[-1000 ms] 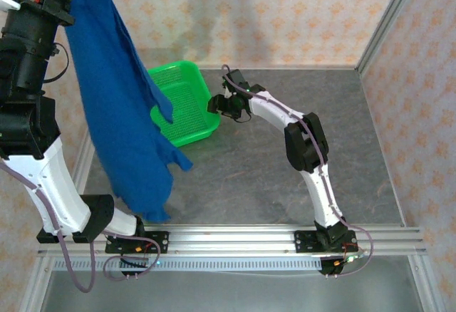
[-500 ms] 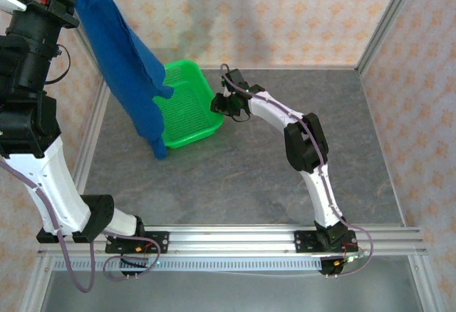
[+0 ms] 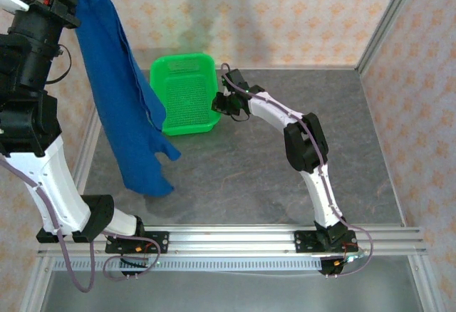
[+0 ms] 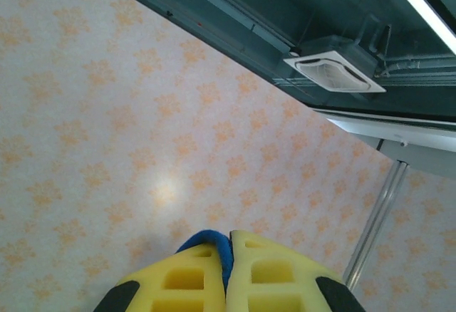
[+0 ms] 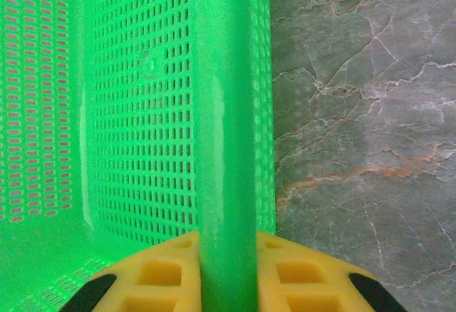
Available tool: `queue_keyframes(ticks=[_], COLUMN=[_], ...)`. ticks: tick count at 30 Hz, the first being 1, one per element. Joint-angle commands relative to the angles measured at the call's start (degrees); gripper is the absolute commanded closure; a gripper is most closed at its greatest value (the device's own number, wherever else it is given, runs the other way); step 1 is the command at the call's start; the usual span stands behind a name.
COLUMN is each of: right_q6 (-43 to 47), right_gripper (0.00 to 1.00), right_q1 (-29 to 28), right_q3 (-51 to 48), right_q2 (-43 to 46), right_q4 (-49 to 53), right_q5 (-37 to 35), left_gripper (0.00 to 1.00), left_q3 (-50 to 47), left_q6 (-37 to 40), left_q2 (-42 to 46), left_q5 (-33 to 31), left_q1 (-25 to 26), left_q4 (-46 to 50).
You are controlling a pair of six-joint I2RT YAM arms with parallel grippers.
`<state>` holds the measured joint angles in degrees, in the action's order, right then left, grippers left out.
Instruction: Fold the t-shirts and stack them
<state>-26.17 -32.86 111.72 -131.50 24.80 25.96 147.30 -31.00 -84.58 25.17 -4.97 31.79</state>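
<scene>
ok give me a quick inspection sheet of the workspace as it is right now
surface: grey marbled tabletop, no spills seen
job's things: blue t-shirt hanging unfolded from the left gripper, lower end down near the tabletop
clutter: green plastic basket at the far side, nothing seen inside
grippers: left gripper raised high, shut on the t-shirt's fabric; right gripper closed on the basket's rim
cables: cables run along both arms, with a loose loop by the left base
surroundings: patterned wallpaper, aluminium rail at the near edge, ceiling vent
</scene>
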Motion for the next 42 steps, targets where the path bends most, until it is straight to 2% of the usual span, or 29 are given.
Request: queue_keyframes(ticks=[1,6,16,19,23,25,28,30,35,38,42], right_q6=[-2.0,-2.7,-9.2,-11.3,-14.8,-15.5,-11.4,-8.1,-7.4,-5.7,-3.0], right_gripper=[0.82,0.82,0.81,0.73,0.46,0.41,0.36,0.3,0.18,0.16,0.13], right_q1=[-1.0,-3.7,-8.7,-9.7,-9.6,-8.8,-6.2,-3.8,4.5,9.8,15.5], right_q3=[2.3,9.7,25.3,30.5,38.5,38.2,30.6,17.9,-10.5,-21.4,-30.1], right_q2=[-0.6,-5.6,-17.3,-21.4,-26.1,-25.0,-17.4,-7.1,14.6,23.9,32.3], right_q4=[-0.3,0.0,-4.1,-7.3,-9.5,-9.5,-4.2,-4.0,-9.2,-8.5,-6.5], right_q5=[1.1,3.9,7.5,9.2,12.3,14.9,15.5,12.7,8.6,6.7,5.0], left_gripper=[1.0,1.0,1.0,1.0,1.0,1.0,1.0,1.0,1.0,1.0,1.0], left_q3=[-1.6,-4.0,-12.6,-15.1,-18.7,-20.8,-23.4,-24.0,-23.9,-23.5,-21.1], left_q6=[-4.5,-4.4,-6.5,-6.4,-6.1,-7.0,-7.6,-6.3,-5.4,-5.0,-5.4], left_q2=[0.2,0.7,3.3,4.2,5.4,5.8,5.7,4.9,1.6,-1.1,-6.1], left_q5=[4.8,7.6,11.0,10.8,9.8,9.7,8.5,6.6,4.2,2.7,1.2], left_q1=[1.0,5.8,10.2,11.5,12.0,12.6,15.8,19.1,25.5,30.1,35.0], left_q4=[-7.5,-9.1,-10.4,-10.0,-8.8,-9.6,-11.5,-11.8,-13.4,-14.4,-14.8])
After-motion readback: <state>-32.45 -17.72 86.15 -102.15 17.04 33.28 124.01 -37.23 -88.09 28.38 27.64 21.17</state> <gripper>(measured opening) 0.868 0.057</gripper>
